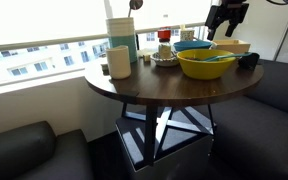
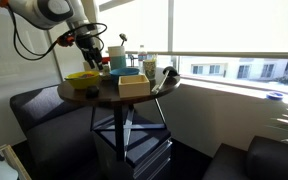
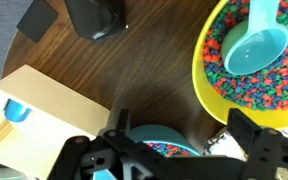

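Note:
My gripper (image 3: 181,138) hangs open above the round dark wooden table (image 3: 134,75), with nothing between its fingers. Directly beneath it sits a teal bowl (image 3: 156,148) of coloured beads, partly hidden by the gripper body. To the right a yellow bowl (image 3: 246,75) holds more coloured beads and a teal scoop (image 3: 256,45). In both exterior views the gripper (image 1: 227,16) (image 2: 90,46) is well above the table, over the bowls (image 1: 206,64) (image 2: 82,78).
A light wooden box (image 3: 39,115) (image 2: 134,85) stands beside the teal bowl. Two black objects (image 3: 94,15) lie farther across the table. A white cup (image 1: 119,62) and a tall container (image 1: 121,35) stand near the window edge. Dark sofas surround the table.

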